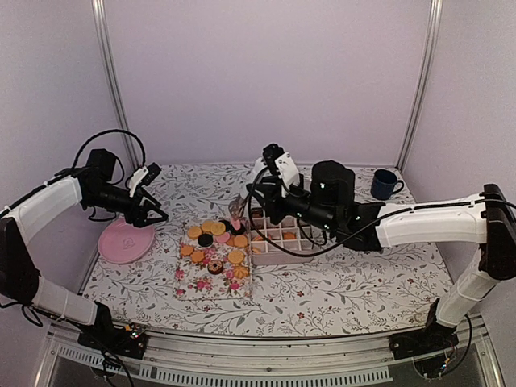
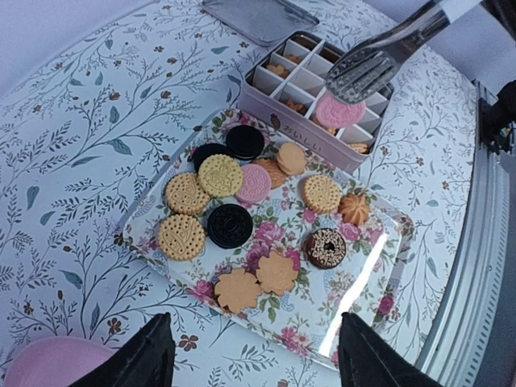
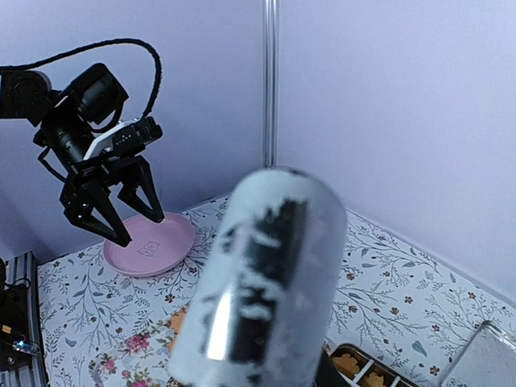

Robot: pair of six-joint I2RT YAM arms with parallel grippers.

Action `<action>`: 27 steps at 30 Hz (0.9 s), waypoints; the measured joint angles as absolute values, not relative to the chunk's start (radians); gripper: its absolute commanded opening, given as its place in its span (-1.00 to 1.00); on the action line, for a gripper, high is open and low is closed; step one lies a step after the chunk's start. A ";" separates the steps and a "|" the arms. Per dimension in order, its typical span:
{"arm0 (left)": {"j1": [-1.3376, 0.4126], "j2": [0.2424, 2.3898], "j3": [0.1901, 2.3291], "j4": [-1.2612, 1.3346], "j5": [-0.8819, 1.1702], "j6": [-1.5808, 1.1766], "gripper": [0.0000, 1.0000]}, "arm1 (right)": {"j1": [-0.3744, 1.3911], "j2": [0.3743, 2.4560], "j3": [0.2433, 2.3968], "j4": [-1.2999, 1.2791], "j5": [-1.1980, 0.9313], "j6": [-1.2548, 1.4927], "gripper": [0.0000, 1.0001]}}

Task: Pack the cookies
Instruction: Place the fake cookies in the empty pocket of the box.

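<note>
Several cookies (image 2: 230, 205) lie on a floral tray (image 2: 379, 266): tan ones, black ones, a pink one and a chocolate-topped one. My right gripper (image 1: 262, 192) is shut on metal tongs (image 2: 375, 64). The tongs pinch a pink cookie (image 2: 339, 113) just above the compartmented box (image 2: 294, 133), which holds several tan cookies. In the right wrist view the tongs' (image 3: 266, 282) blurred handle end hides my own jaws. My left gripper (image 2: 254, 326) hangs open and empty near the tray's far-left corner, over the pink plate's edge.
A pink plate (image 1: 125, 240) sits left of the floral tray (image 1: 211, 278). The box's metal lid (image 2: 258, 20) lies behind the box. A dark blue mug (image 1: 384, 184) stands at the back right. Purple walls close in the back and sides.
</note>
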State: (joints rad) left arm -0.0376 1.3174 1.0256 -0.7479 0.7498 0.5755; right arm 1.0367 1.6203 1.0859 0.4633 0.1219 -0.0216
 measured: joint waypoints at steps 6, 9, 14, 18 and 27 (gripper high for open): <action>-0.038 1.317 1.026 -0.746 0.749 0.575 0.39 | 1.015 1.594 1.046 0.445 0.124 -0.019 -1.00; -0.039 1.317 1.026 -0.746 0.750 0.575 0.39 | 1.015 1.564 1.016 0.403 0.131 -0.032 -1.00; -0.042 1.317 1.026 -0.746 0.749 0.575 0.39 | 1.013 1.450 0.962 0.324 0.136 -0.072 -1.00; -0.045 1.317 1.026 -0.746 0.748 0.575 0.39 | 1.013 1.367 0.935 0.279 0.136 -0.099 -1.00; -0.050 1.317 1.026 -0.746 0.747 0.572 0.39 | 1.013 1.352 0.908 0.218 0.132 -0.147 -1.00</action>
